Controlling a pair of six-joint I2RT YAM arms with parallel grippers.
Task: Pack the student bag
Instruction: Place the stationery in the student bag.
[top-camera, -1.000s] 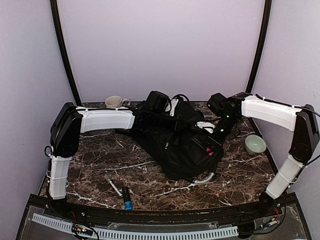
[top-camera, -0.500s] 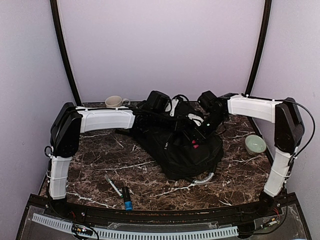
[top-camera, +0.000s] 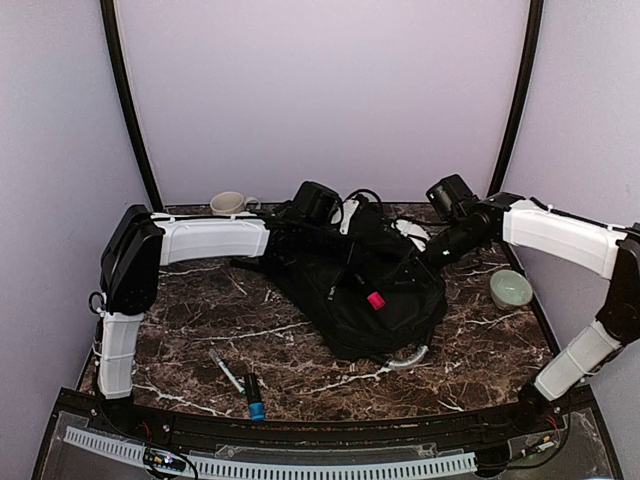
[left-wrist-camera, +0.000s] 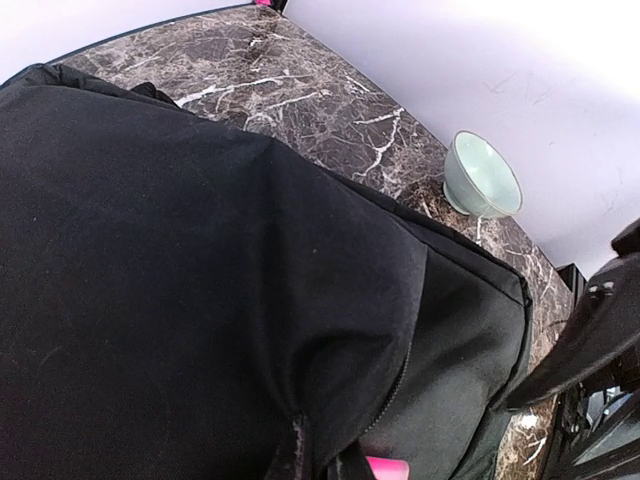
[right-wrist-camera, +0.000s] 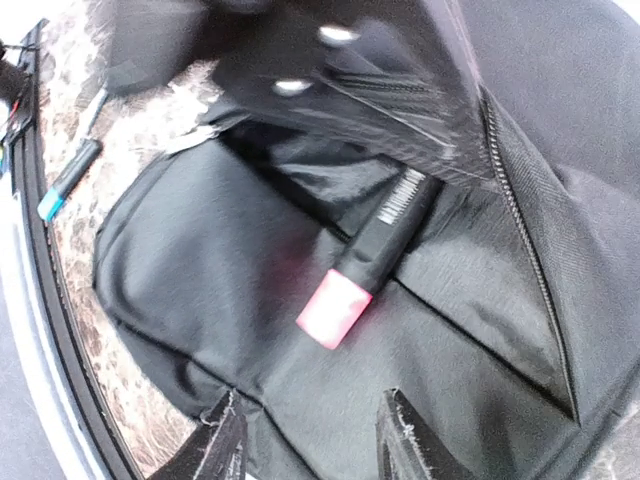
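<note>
The student bag (top-camera: 340, 300) is a large black backpack lying in the middle of the table; it fills the left wrist view (left-wrist-camera: 200, 250). My left gripper (top-camera: 360, 255) is shut on a fold of its fabric by the zipper and holds the pocket flap up. A black marker with a pink cap (right-wrist-camera: 365, 265) lies with its body under the lifted flap and its cap (top-camera: 376, 299) out on the bag. My right gripper (right-wrist-camera: 310, 405) is open just behind the marker, nothing between its fingers; in the top view it (top-camera: 428, 257) hovers at the bag's right side.
A pale green bowl (top-camera: 510, 288) stands at the right by the wall, also in the left wrist view (left-wrist-camera: 483, 175). A cream mug (top-camera: 230, 204) sits at the back left. A white pen (top-camera: 226, 370) and a blue-capped marker (top-camera: 254, 397) lie near the front edge.
My right gripper carried the pink-capped marker over the bag, opened, and drew back to the right. The marker now rests at the pocket mouth. The left arm stayed still.
</note>
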